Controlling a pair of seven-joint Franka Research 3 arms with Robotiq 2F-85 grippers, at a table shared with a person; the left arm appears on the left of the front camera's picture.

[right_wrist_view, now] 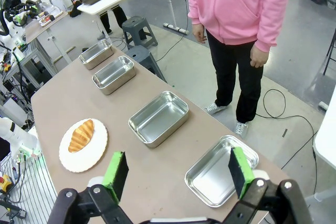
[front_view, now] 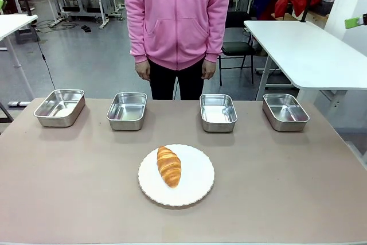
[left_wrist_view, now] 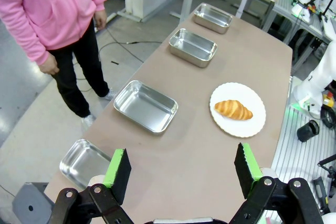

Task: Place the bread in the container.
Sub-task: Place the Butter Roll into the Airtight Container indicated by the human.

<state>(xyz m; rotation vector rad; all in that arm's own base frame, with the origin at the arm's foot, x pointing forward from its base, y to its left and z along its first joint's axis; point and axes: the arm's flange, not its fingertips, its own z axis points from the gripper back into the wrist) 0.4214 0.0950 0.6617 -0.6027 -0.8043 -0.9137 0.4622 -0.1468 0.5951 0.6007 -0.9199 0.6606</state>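
Front view: a golden-brown croissant (front_view: 169, 166) lies on a round white scallop-edged plate (front_view: 198, 190) near the middle of the tan surface (front_view: 69, 199). It sits a little left of the plate's centre, with one tapered end pointing toward the far side.

Beyond the plate, four shallow stainless-steel trays stand in a row along the far edge, each apart from the next: the leftmost tray (front_view: 59, 107), the second tray (front_view: 127, 110), the third tray (front_view: 218, 112) and the rightmost tray (front_view: 285, 111). Bare steel shows across the floor of each. The croissant is on the plate, well apart from all of them, and the plate lines up with the gap between the second and third trays.

A person in a pink hoodie (front_view: 176, 15) stands at the far side behind the middle of the row, hands hanging at hip height and off the surface.

In the left wrist view, the left tool (left_wrist_view: 181, 153) hangs above the left end of the surface. Its green-padded fingers are spread wide and grip nothing.

In the right wrist view, the right tool (right_wrist_view: 177, 155) hangs above the right end, over the rightmost tray. Its fingers are likewise wide apart and hold nothing.
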